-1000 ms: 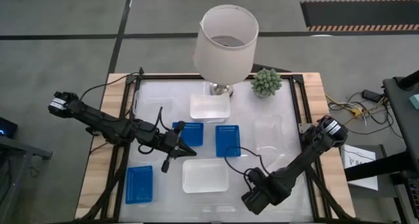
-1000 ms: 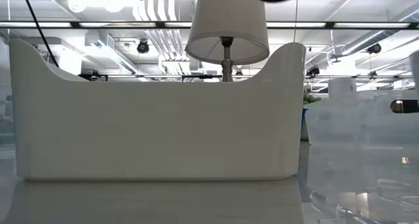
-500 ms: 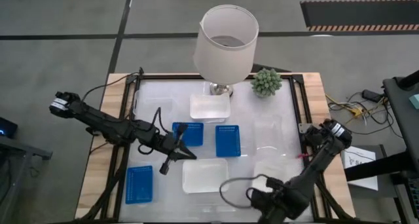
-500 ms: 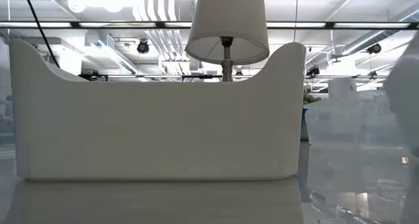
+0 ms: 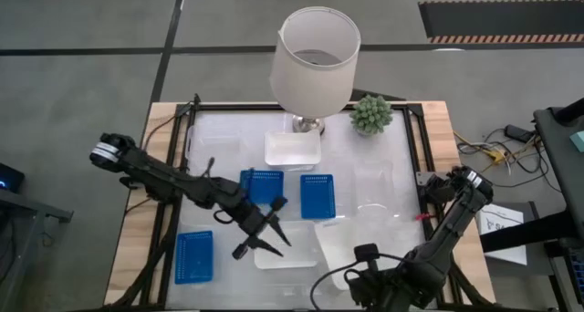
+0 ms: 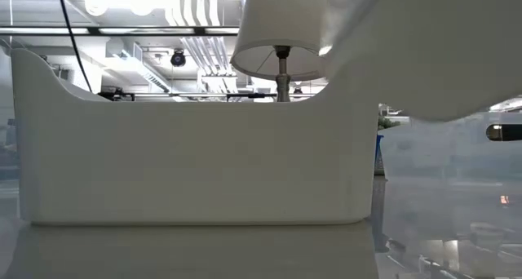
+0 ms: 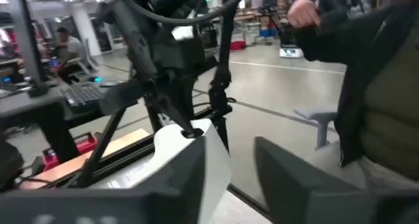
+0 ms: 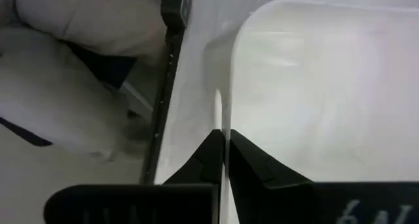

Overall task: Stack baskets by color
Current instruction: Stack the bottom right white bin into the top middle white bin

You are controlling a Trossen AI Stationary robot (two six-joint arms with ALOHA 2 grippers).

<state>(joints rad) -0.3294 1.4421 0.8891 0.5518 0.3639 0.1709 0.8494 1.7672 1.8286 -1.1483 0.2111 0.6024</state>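
A white basket [image 5: 283, 253] lies at the table's front centre and fills the low view [image 6: 188, 148]. My left gripper [image 5: 263, 232] hovers open over its left edge; in the left wrist view [image 7: 242, 185] a white wall shows by one finger. My right gripper [image 8: 226, 149] is shut on the rim of a second white basket [image 5: 339, 244], held tilted above the table beside the first and seen raised in the low view [image 6: 440, 50]. A third white basket [image 5: 292, 148] sits by the lamp. Blue baskets lie at centre left [image 5: 262, 186], centre [image 5: 318, 195] and front left [image 5: 193, 255].
A lamp with a white shade [image 5: 316, 52] and a small green plant [image 5: 371, 114] stand at the back. A clear container [image 5: 376, 180] lies on the right. A person in a dark sleeve [image 7: 366, 86] stands beyond the table.
My right gripper has brought a white basket up beside the front white basket. My left gripper has moved toward the front centre and opened.
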